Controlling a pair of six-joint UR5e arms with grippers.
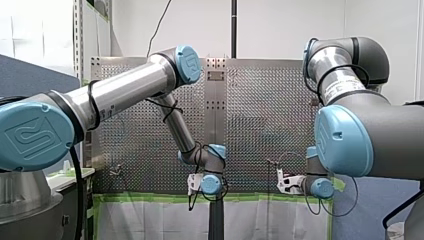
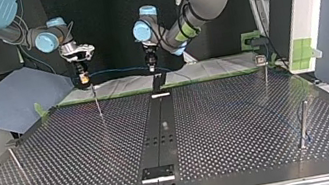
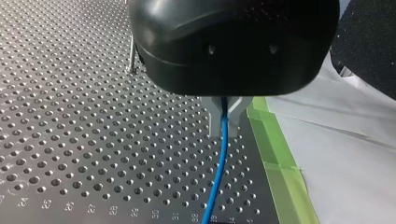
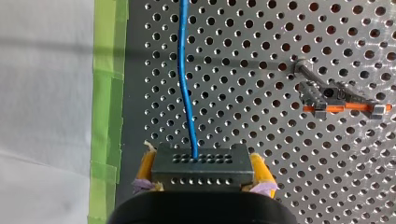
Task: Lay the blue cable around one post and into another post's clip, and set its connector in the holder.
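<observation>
**Stretching the blue cable (image 3: 222, 140) between two grips along the taped edge**

Pinching the cable between the narrow metal fingers (image 3: 214, 119) of my left gripper (image 3: 225, 112), closed tight on it, and letting the rest trail on over the perforated table (image 3: 70, 116). Clamping the grey connector (image 4: 201, 162) at the cable's end in my right gripper (image 4: 202, 175), with yellow pads (image 4: 146, 168) on both its sides, and sending the cable straight ahead beside the green tape (image 4: 105, 93). Holding it, in the top view, as one nearly level run from gripper to gripper, with the long axis following the table's far edge.

Seeing, off to the side of that run and away from the tape, a slim post (image 4: 327, 95) carrying an orange-marked clip, apart from the cable and nearer my right gripper than my left. Judging the coming move as turning on swinging the line sideways toward that post.

Noting, just under my left gripper in the top view, a black bracket (image 2: 157, 81), probably the holder, with nothing showing in it.
</observation>
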